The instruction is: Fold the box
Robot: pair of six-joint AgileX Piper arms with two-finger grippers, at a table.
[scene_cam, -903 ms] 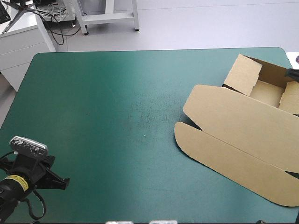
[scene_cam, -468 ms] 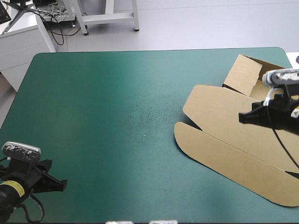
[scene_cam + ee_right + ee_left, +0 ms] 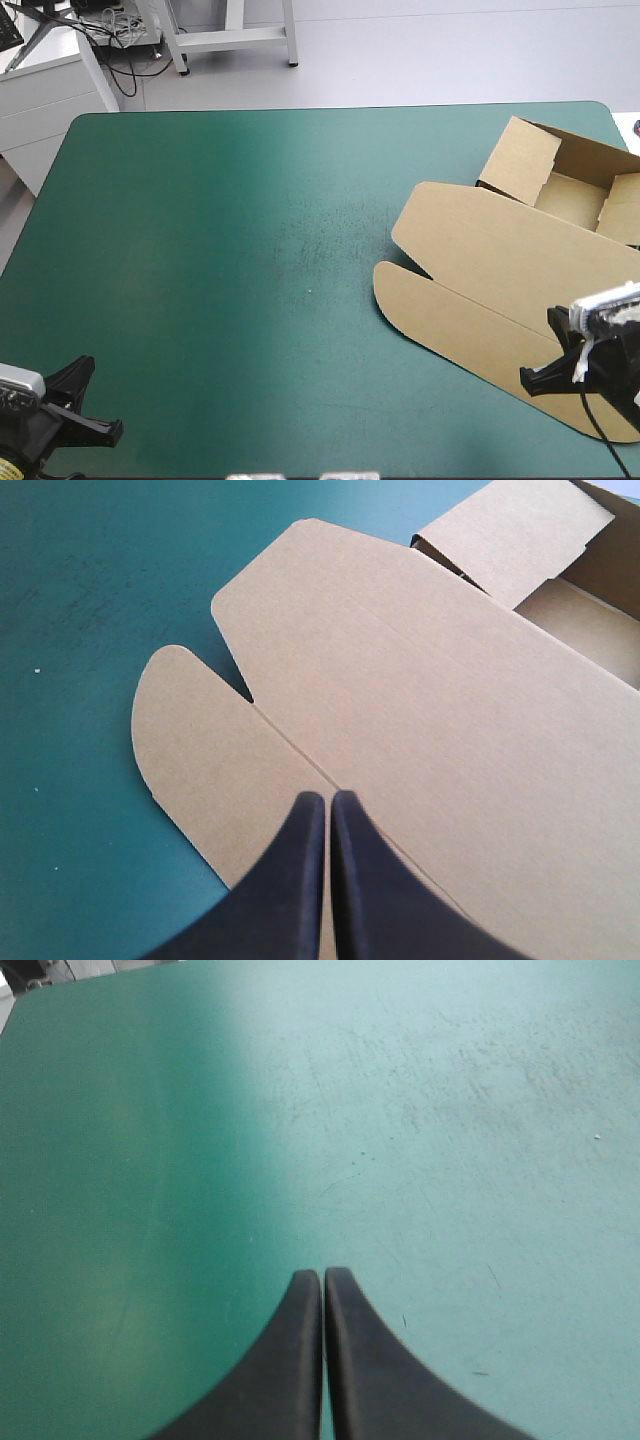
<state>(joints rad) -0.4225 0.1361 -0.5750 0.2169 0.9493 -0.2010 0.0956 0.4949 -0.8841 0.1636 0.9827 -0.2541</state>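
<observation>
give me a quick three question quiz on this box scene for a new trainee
1. True or false: the left tool is over the bare teal-green cover, away from the brown box.
2. Which part of the box has raised walls? A) the end nearest the table's left edge B) the far right end C) none, it all lies flat
3. Fill in: the right tool, fingers shut, is over the box's flat ____.
Key: 1 true; 2 B; 3 lid.
</observation>
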